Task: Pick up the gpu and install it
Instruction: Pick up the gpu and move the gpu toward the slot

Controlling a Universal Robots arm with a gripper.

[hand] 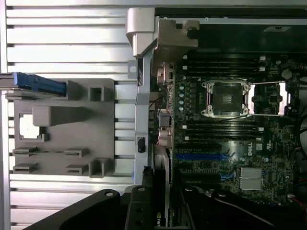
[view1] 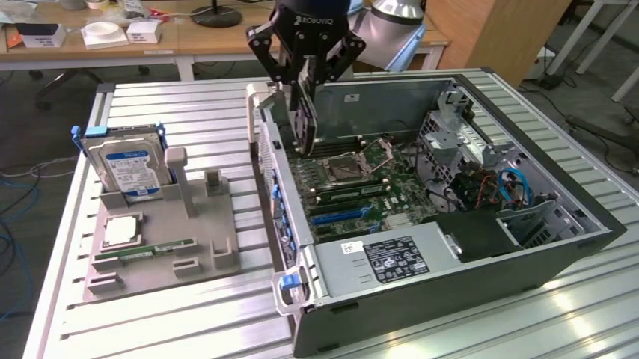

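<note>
My gripper (view1: 302, 81) hangs above the open computer case (view1: 559, 247), over its rear wall. It is shut on the gpu (view1: 305, 123), a dark card with a silvery bracket that hangs on edge below the fingers, above the motherboard (view1: 384, 168). In the wrist view the gpu (hand: 161, 184) appears edge-on between the black fingers (hand: 139, 211), just inside the case's rear wall. The blue expansion slots (hand: 201, 155) lie on the board beside it, also seen as blue slots (view1: 340, 215) further toward the front in the exterior view.
A grey holder (view1: 200, 232) on the exterior view's left carries a blue-labelled hard drive (view1: 125, 164), a green memory stick (view1: 150, 250) and a processor chip (view1: 120, 230). The power supply (view1: 394, 258) fills the case's near end. A desk (view1: 200, 41) stands behind.
</note>
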